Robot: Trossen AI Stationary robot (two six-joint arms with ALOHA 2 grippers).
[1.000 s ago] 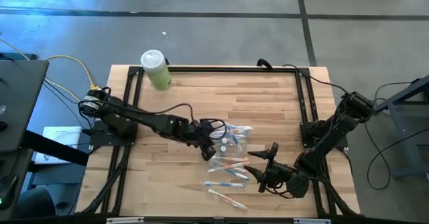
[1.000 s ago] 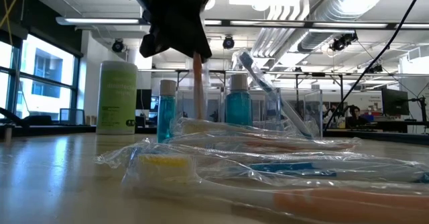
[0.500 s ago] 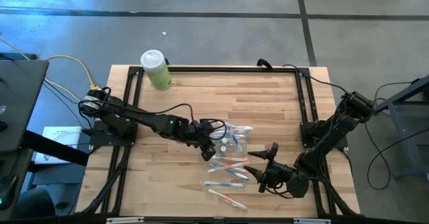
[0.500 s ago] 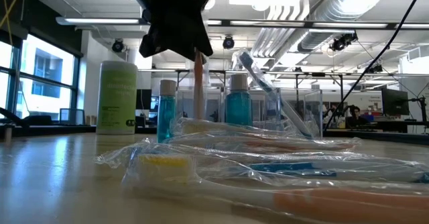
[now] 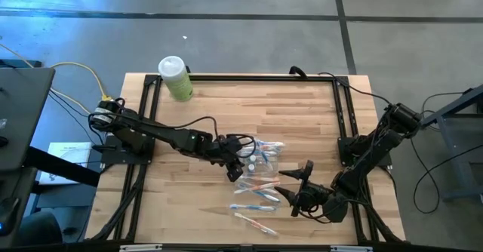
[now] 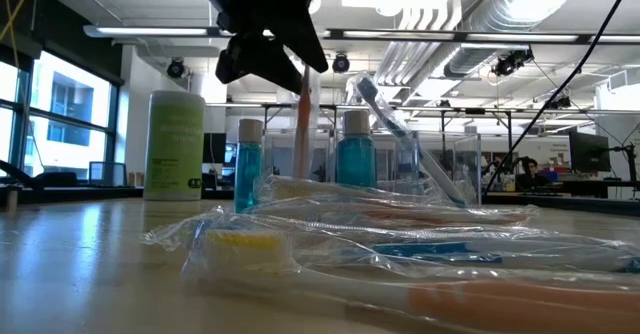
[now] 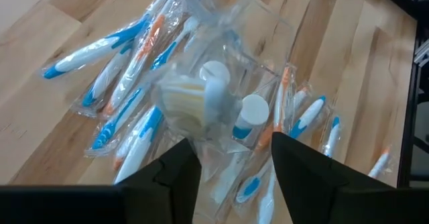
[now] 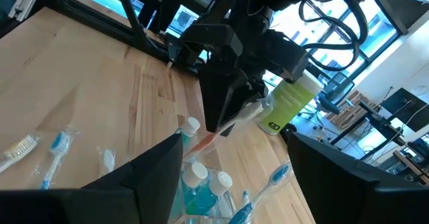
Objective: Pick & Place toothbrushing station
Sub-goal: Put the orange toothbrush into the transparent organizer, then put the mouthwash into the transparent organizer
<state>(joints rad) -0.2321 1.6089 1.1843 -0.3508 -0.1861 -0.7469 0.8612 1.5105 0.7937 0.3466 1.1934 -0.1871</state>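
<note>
Nearest you, wrapped toothbrushes (image 6: 400, 259) lie loose on the table (image 5: 226, 109), and your right gripper (image 5: 296, 189) waits just beside them near the front edge, fingers spread apart and empty. Behind them the clear holder (image 6: 345, 164), with its white-capped tubes (image 7: 253, 110) and an upright orange toothbrush (image 6: 302, 134), stands mid-table. Your left gripper (image 6: 262, 49) hangs right over that brush, fingers apart; farther back stands the green bottle (image 5: 176, 78).
</note>
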